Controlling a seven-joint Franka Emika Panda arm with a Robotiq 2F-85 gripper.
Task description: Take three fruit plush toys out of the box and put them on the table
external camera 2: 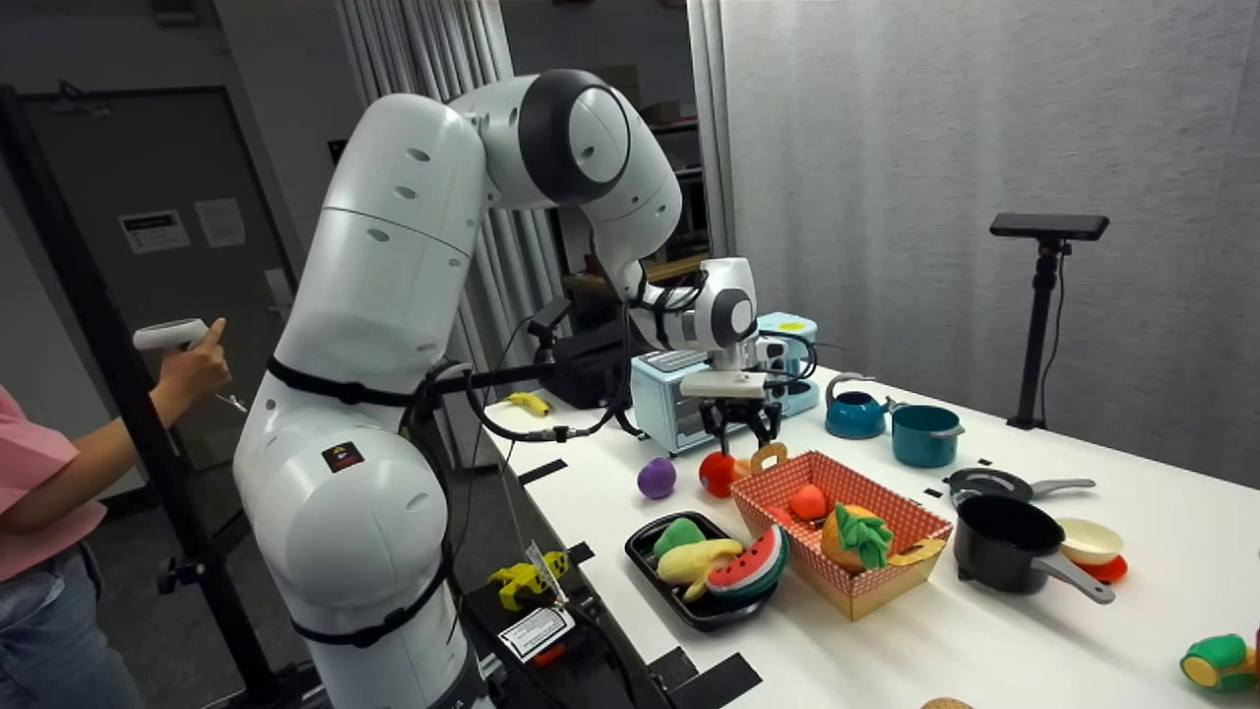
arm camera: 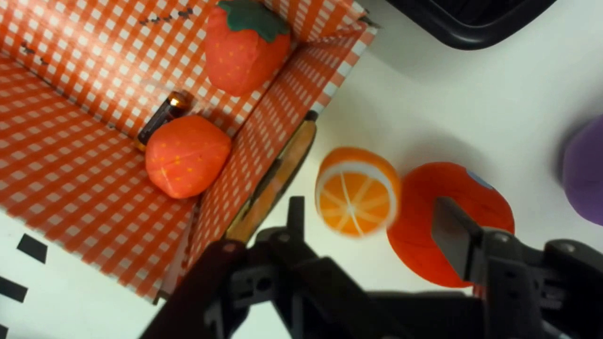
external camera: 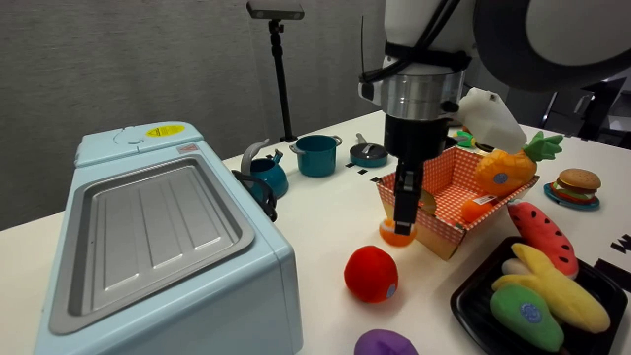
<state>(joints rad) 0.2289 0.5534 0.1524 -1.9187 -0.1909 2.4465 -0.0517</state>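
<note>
Orange in colour and marked with pale segment lines, the fruit-slice plush (arm camera: 358,193) is located just outside one end wall of the checked box (arm camera: 70,188), between that wall and a round red plush (external camera: 370,274). Its lower edge is blurred; whether it bears on the white table (external camera: 325,212) cannot be told. The gripper (arm camera: 372,221) is positioned at this spot with its fingers spread wide; in the wrist view the fruit-slice plush appears between them, separated by a gap from one finger, while the opposite finger overlaps the red plush. Inside the box, two strawberry plushes (arm camera: 188,157) sit near the same end wall, with a battery (arm camera: 162,117) beside one of them, and a pineapple plush (external camera: 508,172) is placed toward the opposite end. A black tray (external camera: 471,298) alongside the box carries a watermelon plush (external camera: 544,236), a banana plush (external camera: 557,286) and a green plush (external camera: 525,315). A purple plush (external camera 2: 657,478) is set near the red plush. Farther out stand a light-blue appliance (external camera: 236,291) and a teal pot (external camera: 316,157).
</note>
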